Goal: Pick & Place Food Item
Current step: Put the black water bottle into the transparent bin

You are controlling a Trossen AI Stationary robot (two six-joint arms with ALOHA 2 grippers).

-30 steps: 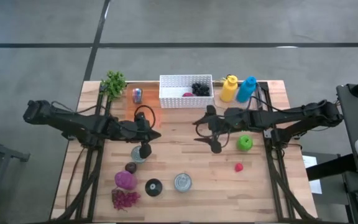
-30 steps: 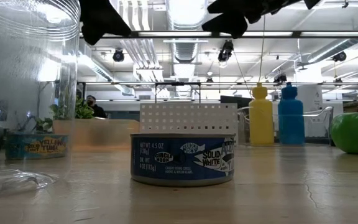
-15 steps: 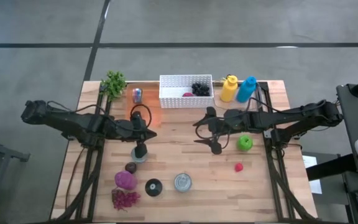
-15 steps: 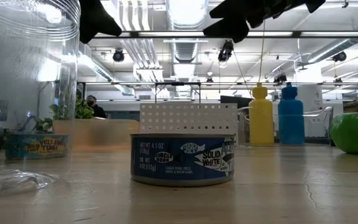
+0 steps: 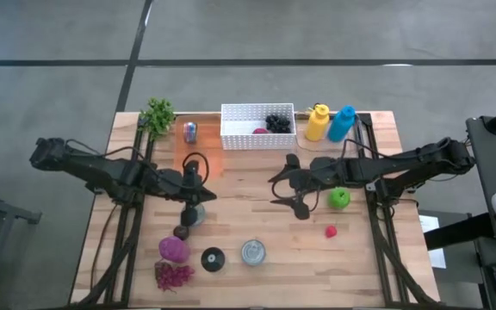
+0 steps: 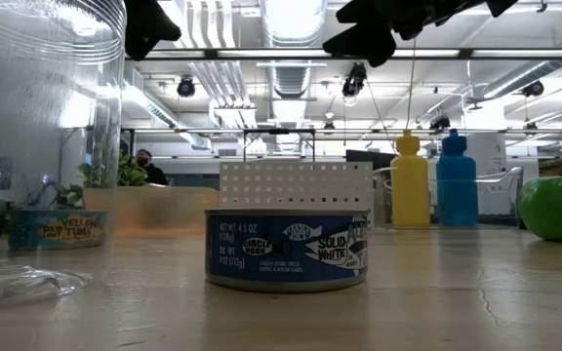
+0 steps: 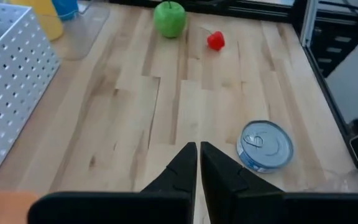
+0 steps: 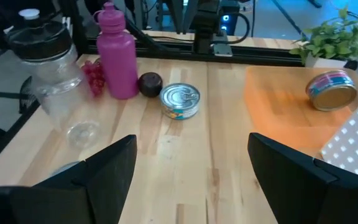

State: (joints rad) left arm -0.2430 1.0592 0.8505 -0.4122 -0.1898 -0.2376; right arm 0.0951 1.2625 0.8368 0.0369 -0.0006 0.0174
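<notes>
Left gripper point(image 5: 198, 200): mine, fingers together, nothing held, centre-left of frame.
Right gripper point(image 5: 293, 182): fingers apart, centre, left of green apple point(image 5: 340, 198).

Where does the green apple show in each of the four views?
High view: green apple, right of centre.
Low view: at the right edge.
Left wrist view: beyond the can, next to the red fruit, at.
Right wrist view: not in it.
Landmark: white basket.
</notes>
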